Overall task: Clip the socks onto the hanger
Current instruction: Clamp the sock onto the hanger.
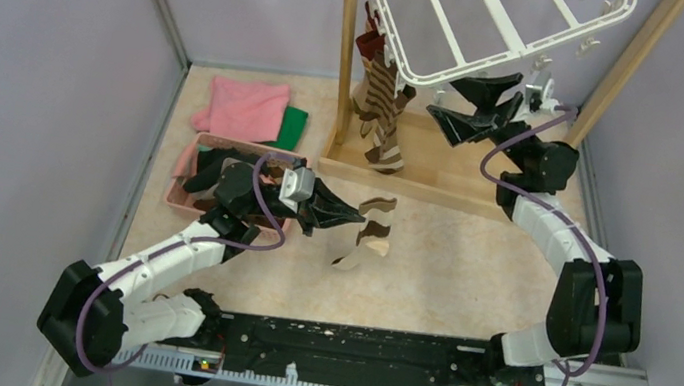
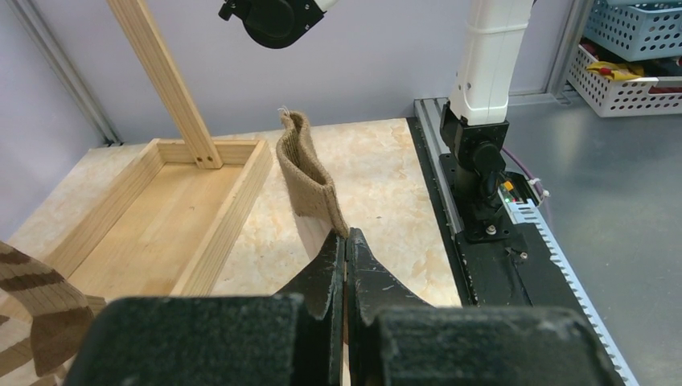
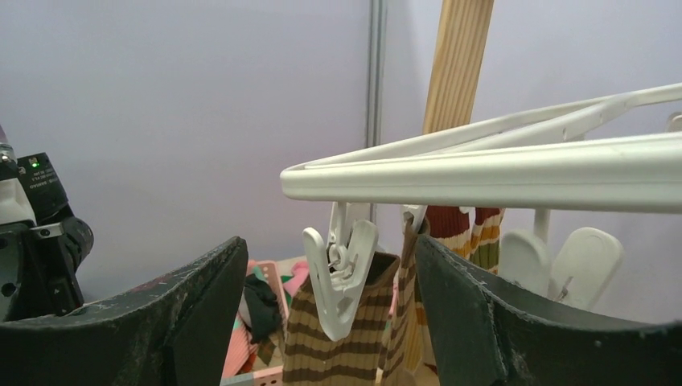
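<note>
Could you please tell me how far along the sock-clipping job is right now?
Done: striped socks already hang from one corner of the hanger. In hand: the left gripper is shut on a brown-and-cream sock, which dangles from it, while the right gripper stands open around a clip on the hanger's edge. Left: clipping that sock, plus whatever lies in the pink basket, such as a dark item.

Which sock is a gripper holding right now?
The brown-and-cream striped sock pinched by the left gripper, jaws shut, dangling over the table; the other socks hang clipped to the hanger.
</note>
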Tool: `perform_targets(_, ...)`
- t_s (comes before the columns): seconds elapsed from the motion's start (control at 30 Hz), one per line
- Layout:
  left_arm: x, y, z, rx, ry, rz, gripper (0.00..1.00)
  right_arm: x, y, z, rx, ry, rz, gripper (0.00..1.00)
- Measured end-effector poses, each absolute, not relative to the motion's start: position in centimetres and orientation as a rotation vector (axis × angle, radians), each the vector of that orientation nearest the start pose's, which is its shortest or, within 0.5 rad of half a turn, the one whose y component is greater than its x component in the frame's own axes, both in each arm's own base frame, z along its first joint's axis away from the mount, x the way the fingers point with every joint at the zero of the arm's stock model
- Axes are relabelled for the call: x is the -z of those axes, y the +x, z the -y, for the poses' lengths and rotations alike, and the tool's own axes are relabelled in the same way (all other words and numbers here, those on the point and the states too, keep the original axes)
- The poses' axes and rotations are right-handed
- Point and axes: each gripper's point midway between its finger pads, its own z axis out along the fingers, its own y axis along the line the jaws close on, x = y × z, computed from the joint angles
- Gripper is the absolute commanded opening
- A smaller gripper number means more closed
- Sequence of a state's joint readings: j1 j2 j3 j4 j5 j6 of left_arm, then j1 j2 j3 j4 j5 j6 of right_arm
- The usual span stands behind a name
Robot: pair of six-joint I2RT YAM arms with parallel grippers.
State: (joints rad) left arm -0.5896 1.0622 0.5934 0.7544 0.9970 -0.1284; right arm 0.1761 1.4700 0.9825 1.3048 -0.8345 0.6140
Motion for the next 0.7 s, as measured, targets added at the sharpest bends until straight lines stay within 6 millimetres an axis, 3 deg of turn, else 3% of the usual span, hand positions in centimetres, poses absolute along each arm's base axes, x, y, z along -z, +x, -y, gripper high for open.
perform_targets(0.5, -29.5, 17.0, 29.4, 1.209, 1.168, -0.997, 0.00, -41.8, 35.6, -22.1, -1.058, -0.651, -0.897, 0.70)
perform_targets(0.7, -29.5, 17.0, 29.4, 1.206, 1.170, -0.997, 0.00, -43.0, 35.3, -22.3, -1.056, -0.662, -0.868, 0.68)
